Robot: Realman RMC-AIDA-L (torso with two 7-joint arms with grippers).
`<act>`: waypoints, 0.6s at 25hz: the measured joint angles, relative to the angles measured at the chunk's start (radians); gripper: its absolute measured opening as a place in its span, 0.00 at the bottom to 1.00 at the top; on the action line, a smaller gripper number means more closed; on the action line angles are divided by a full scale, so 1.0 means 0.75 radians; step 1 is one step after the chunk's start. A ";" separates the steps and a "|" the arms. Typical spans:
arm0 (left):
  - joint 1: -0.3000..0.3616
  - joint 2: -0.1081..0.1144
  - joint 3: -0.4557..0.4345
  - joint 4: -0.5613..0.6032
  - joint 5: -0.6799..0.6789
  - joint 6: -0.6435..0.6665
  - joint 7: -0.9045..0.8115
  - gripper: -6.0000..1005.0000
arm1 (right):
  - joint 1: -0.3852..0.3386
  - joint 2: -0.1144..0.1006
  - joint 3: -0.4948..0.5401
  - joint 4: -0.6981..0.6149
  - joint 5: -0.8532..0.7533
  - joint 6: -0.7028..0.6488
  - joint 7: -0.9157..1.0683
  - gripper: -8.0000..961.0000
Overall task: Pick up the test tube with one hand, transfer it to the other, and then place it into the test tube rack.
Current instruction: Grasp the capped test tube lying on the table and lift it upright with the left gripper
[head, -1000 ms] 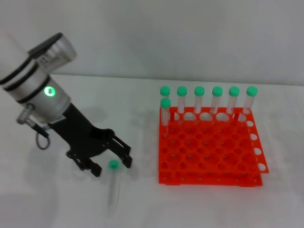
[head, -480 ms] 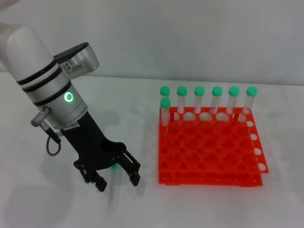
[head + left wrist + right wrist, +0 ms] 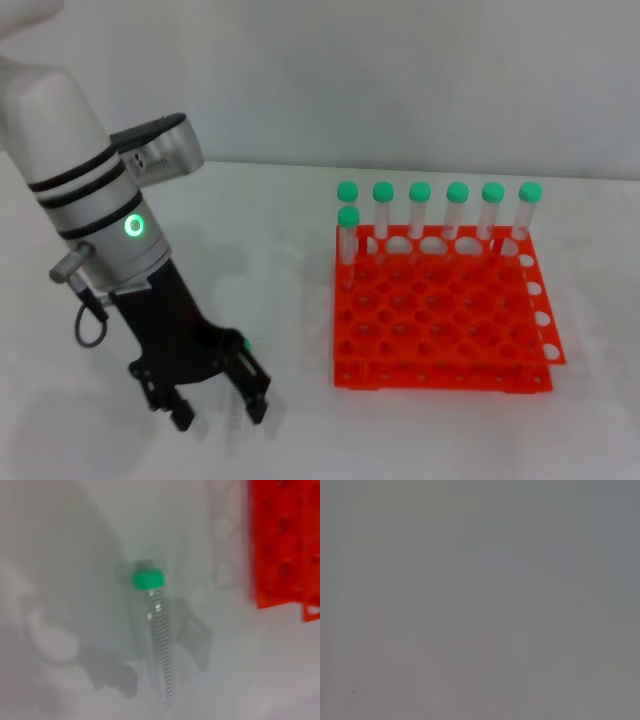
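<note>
L gripper (image 3: 216,408): fingers spread, astride tube, near desk's front edge
Tube (image 3: 154,635): flat on desk (image 3: 440,430), beside rack (image 3: 440,310)

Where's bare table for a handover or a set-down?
Free: the table between the left gripper and rack, and the strip in front of the rack. Crowded: around the lying tube under the gripper, and the rack's back row of tubes.
</note>
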 joint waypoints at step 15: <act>0.050 -0.014 0.022 0.023 0.055 -0.127 0.003 0.82 | 0.002 0.002 -0.005 0.000 0.000 0.000 -0.007 0.72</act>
